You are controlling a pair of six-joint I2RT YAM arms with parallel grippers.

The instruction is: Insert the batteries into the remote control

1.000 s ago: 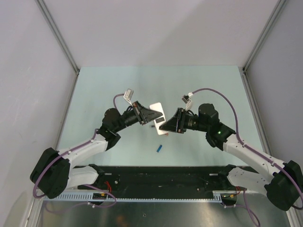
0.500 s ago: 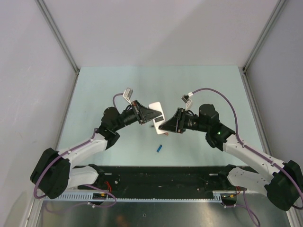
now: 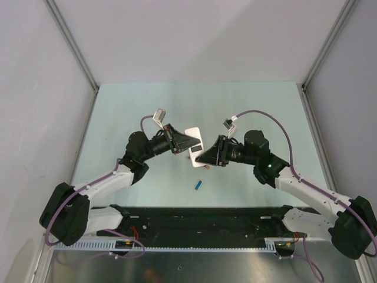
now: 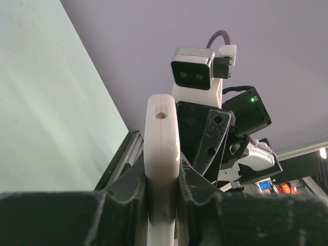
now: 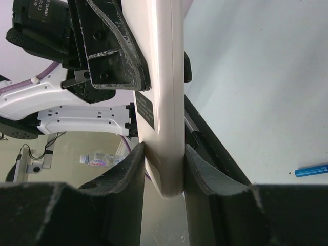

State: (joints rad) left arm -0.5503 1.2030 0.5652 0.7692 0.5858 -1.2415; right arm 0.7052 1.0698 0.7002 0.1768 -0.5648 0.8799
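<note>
The remote control is being pinched by left claw and right claw, seemingly for regripping; the blue battery near it is likely awaiting fetching.

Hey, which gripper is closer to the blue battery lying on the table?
Right. The right gripper grips the near end of the remote control, just beyond the blue battery; the left gripper clamps it farther back and to the left.

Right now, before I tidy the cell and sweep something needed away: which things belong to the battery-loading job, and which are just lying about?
Job: remote control, clamped by left gripper and right gripper; blue battery on the table.
Just about: small bottle in the background; purple cables.
</note>
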